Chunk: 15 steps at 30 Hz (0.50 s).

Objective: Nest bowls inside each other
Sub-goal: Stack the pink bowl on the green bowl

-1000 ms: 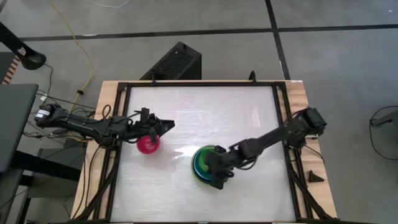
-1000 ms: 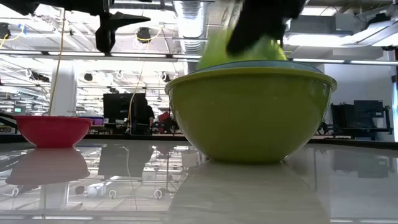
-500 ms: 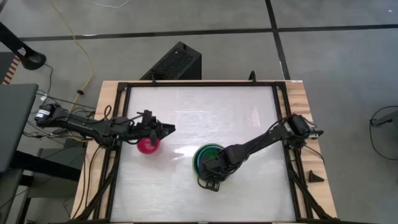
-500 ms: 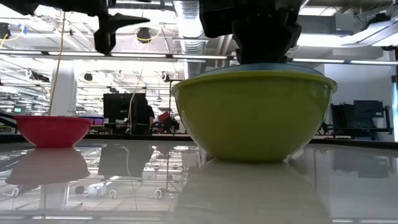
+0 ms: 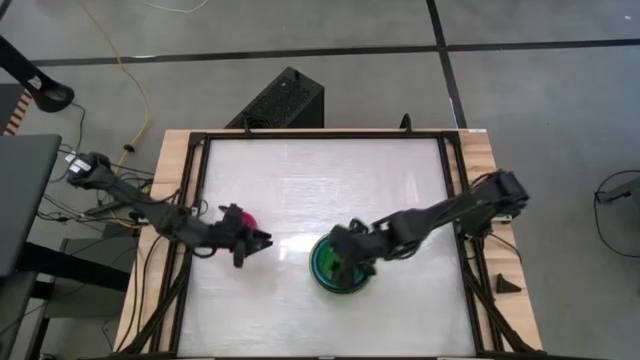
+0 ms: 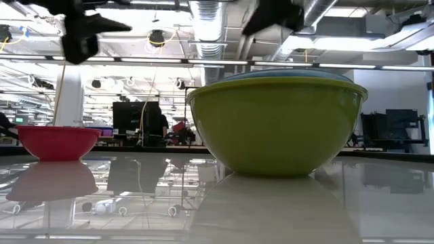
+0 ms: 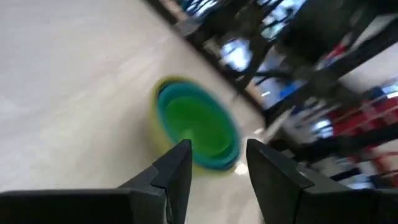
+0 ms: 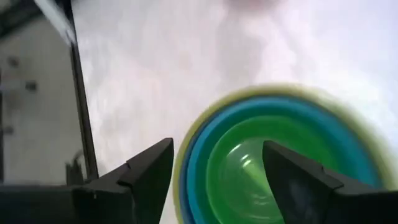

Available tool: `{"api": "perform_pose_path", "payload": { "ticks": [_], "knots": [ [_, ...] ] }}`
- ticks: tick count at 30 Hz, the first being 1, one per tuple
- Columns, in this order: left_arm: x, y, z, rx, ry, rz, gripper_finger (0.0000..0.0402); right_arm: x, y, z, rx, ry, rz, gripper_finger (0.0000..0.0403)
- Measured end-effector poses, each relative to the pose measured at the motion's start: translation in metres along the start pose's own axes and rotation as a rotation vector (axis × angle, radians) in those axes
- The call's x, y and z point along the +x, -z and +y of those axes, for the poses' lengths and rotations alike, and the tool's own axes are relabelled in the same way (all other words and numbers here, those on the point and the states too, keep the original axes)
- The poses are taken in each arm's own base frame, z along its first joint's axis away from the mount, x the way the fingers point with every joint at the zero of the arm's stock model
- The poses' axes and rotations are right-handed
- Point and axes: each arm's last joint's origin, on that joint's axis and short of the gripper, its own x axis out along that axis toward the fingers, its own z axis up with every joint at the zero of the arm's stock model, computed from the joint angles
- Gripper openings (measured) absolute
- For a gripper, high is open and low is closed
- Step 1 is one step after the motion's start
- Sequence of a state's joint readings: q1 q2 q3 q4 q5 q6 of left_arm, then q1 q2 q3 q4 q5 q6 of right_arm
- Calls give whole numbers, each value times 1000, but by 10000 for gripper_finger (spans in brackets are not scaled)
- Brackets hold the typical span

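Observation:
A nested stack stands on the table right of centre. The big olive-green bowl (image 6: 274, 125) holds a blue-teal bowl (image 6: 288, 72) and the bright green bowl (image 8: 249, 167) innermost. My right gripper (image 8: 217, 168) hovers open above the stack, near its far rim (image 5: 348, 250), touching nothing. The small magenta-red bowl (image 6: 57, 142) rests on its base alone at the left (image 5: 240, 216). My left gripper (image 5: 256, 243) is open just near-side of that bowl, above the table, and it faces the stack (image 7: 196, 124).
The white tabletop (image 5: 330, 180) has free room across its far half and near the front edge. A black frame rail (image 5: 190, 200) borders the table. A black box (image 5: 285, 100) stands on the floor beyond the far edge.
My right gripper has lowered the tilted bright green bowl into the stack, opened, let it go and risen clear. The green bowl now sits down inside the stack. My left gripper has swung from over the magenta-red bowl toward the table's near edge, turning toward the stack.

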<state>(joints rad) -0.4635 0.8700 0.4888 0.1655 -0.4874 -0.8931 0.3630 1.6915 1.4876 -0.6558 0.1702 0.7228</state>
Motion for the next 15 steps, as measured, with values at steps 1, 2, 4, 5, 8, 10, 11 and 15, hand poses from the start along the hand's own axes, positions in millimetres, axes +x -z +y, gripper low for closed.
{"api": "perform_pose_path", "payload": {
  "ticks": [1, 2, 4, 5, 8, 10, 11, 15],
  "knots": [
    [-3, 3, -2, 16, -37, 16, 141, -13, -3, -1, 5, 8, -38, 280],
    [-6, 5, -4, 29, -81, 31, 141, -25, -6, -3, 12, 17, -74, 280],
    [-11, 9, -7, 59, -180, 66, 141, -48, -10, -9, 26, 43, -135, 280],
    [-12, 10, -8, 68, -225, 87, 141, -59, -12, -13, 32, 59, -158, 280],
    [-12, 14, -7, 109, -358, 173, 141, -87, -14, -25, 60, 106, -206, 280],
    [-9, 19, -4, 138, -438, 246, 141, -103, -14, -33, 76, 129, -226, 280],
    [-7, 23, -1, 173, -492, 289, 141, -111, -14, -37, 86, 138, -236, 280],
    [4, 37, 15, 247, -658, 419, 141, -137, -10, -49, 125, 166, -271, 281]
  ]
}}
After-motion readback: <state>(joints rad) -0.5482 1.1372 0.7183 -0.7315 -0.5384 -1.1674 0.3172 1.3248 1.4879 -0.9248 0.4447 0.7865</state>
